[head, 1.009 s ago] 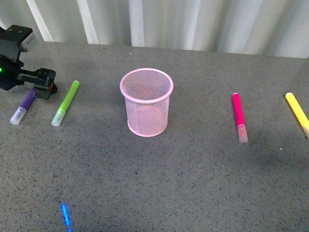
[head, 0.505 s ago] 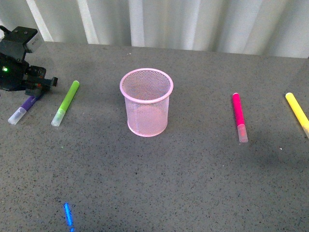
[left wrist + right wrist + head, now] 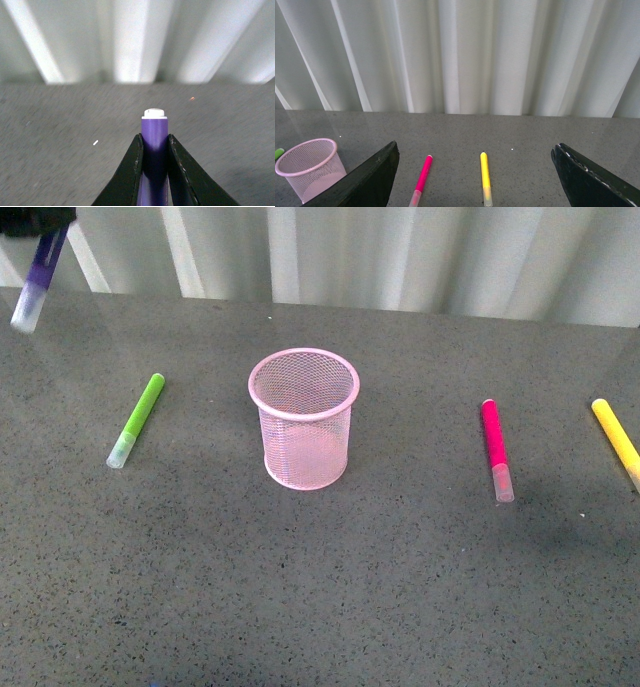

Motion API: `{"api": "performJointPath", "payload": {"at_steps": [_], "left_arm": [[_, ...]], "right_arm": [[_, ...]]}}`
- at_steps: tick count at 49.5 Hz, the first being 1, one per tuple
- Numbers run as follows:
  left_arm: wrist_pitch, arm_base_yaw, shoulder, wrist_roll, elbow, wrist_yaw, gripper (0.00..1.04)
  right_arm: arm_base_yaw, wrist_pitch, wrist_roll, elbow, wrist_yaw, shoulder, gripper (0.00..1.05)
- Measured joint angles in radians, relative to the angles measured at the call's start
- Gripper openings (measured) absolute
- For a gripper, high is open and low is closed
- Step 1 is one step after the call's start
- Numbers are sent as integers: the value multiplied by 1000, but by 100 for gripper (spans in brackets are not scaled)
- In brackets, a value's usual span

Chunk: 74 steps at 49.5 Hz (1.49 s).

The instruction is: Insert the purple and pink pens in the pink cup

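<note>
We see the pink cup (image 3: 305, 453) standing upright near the middle of the grey tabletop (image 3: 320, 597), its open mouth facing up, and both pens of the task are outside it. Through the mesh we make out only the cup's own far wall and base. The purple pen (image 3: 38, 277) is off the tabletop, high at the far left of the front view, hanging steeply with its clear cap at the lower end and its upper end running into a dark shape at the edge of the picture. In the left wrist view the left hand (image 3: 154, 139) is pinching this pen: its two black fingers (image 3: 131, 171) press against either side of the purple barrel, and the white end of the pen sticks out just past the fingertips. The pink pen (image 3: 494, 447) lies flat on the tabletop, well to the right of the cup, with its clear cap pointing toward the robot. Further right lies a yellow marker (image 3: 617, 439), apart from the pink pen. A lime-green marker (image 3: 136, 419) lies to the left of the cup, its cap toward the robot. In the right wrist view the right hand (image 3: 475, 146) is spread wide, touching nothing, above the tabletop, with the pink pen and yellow marker showing between its fingers (image 3: 369, 177). A pale pleated curtain (image 3: 400, 257) hangs behind.
</note>
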Motion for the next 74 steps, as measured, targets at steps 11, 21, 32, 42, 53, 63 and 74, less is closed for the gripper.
{"api": "performJointPath", "payload": {"at_steps": [11, 21, 32, 42, 53, 63, 74], "left_arm": [[364, -176, -160, -251, -200, -72, 13], [568, -374, -124, -399, -290, -233, 13], [607, -507, -26, -455, -264, -286, 13], [652, -530, 55, -457, -239, -328, 13], [669, -515, 126, -434, -203, -330, 13], [673, -492, 162, -413, -182, -323, 13], [675, -476, 188, -408, -179, -311, 13]], "right_arm": [[0, 0, 0, 0, 0, 0, 98], [0, 0, 0, 0, 0, 0, 98], [0, 0, 0, 0, 0, 0, 98], [0, 0, 0, 0, 0, 0, 98], [0, 0, 0, 0, 0, 0, 98], [0, 0, 0, 0, 0, 0, 98], [0, 0, 0, 0, 0, 0, 98]]}}
